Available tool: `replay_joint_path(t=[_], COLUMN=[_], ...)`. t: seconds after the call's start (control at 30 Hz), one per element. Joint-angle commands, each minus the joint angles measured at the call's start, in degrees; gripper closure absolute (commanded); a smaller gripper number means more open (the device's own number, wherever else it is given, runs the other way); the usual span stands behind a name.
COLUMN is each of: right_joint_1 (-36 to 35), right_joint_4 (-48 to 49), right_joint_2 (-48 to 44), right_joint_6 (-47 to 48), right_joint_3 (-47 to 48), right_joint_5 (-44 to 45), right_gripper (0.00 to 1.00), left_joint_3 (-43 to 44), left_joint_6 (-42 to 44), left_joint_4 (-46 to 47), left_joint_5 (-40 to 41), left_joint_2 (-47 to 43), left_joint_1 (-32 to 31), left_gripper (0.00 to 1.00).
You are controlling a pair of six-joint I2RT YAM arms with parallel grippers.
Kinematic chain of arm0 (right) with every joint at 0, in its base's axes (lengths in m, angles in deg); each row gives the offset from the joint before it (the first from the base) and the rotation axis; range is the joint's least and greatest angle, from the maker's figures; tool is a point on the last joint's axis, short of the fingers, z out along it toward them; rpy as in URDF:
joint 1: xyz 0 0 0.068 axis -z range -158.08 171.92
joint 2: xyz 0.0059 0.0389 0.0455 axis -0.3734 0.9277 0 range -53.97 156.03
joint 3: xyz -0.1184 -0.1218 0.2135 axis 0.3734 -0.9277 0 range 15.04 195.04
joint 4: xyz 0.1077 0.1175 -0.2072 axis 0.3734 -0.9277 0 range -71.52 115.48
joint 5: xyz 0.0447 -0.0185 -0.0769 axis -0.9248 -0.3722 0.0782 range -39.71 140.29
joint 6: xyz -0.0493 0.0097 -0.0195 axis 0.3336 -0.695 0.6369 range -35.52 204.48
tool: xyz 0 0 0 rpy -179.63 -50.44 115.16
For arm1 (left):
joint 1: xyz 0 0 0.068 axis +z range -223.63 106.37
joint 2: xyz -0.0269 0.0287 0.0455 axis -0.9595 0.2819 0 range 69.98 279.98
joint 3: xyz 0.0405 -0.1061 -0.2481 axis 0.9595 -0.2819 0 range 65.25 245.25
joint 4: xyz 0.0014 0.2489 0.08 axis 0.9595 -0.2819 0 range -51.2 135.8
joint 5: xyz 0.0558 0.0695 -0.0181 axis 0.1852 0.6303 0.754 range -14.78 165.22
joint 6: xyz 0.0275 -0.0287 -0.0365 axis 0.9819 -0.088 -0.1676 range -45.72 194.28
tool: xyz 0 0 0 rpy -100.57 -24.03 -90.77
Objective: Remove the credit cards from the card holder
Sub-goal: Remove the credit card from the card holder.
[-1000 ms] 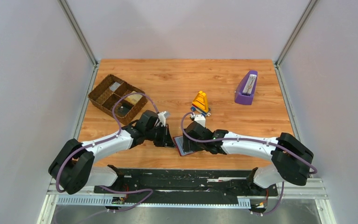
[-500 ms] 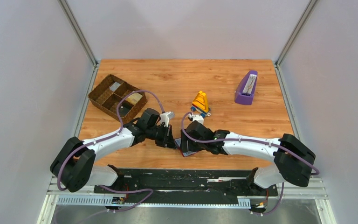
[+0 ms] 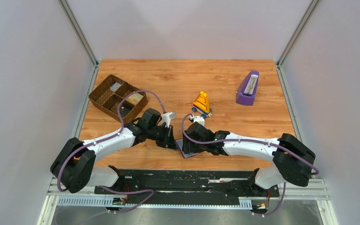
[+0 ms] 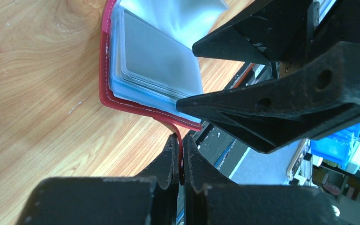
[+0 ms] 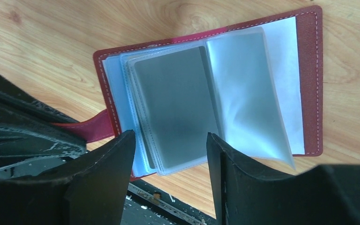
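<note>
- A small dark red leather card holder lay open like a booklet on the wooden table, close to its near edge, between the two grippers.
- Inside it sat a stack of grey-blue clear plastic sleeves; the top sleeve on one side held a plain grey card, and one loose sleeve curled up over the other half.
- The left gripper was closed tight, pinching the small red leather snap tab that sticks out of the cover's edge.
- The right gripper hung over the sleeves with its jaws apart, one black finger on either side of the grey card's near edge, holding nothing; one fingertip lay at the edge of the stack.
- A brown wicker basket with compartments stood at the far left; small flat items lay in it, too small to identify.
- A purple wedge-shaped stand at the far right held a pale flat piece in its slot.
- A yellow cone-like object on a blue base stood just beyond the right wrist, apart from the card holder.
</note>
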State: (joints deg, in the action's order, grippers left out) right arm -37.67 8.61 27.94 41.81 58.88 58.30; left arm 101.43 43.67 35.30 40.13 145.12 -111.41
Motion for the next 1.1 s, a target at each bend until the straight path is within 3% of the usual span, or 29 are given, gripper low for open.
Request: replay_joint_path(t=[0.0,0.2,1.07], right_joint_1=[0.0,0.0,0.5], right_joint_4=[1.4,0.7,-1.5], right_joint_2=[1.4,1.3,-1.4], right_joint_6=[1.2,0.5,0.8], right_joint_3=[0.3,0.4,-0.1], right_joint_5=[1.7,3.7,7.0], right_gripper=[0.43,0.47,0.47], left_joint_3=[2.3,2.7,3.5], left_joint_6=[1.4,2.1,2.8], left_joint_4=[0.2,-1.6,-3.9], left_joint_5=[-0.9,0.5,2.7], left_joint_2=[0.0,0.0,0.7], left_joint_1=[-0.1,0.0,0.0], left_gripper=[1.0,1.0,1.0])
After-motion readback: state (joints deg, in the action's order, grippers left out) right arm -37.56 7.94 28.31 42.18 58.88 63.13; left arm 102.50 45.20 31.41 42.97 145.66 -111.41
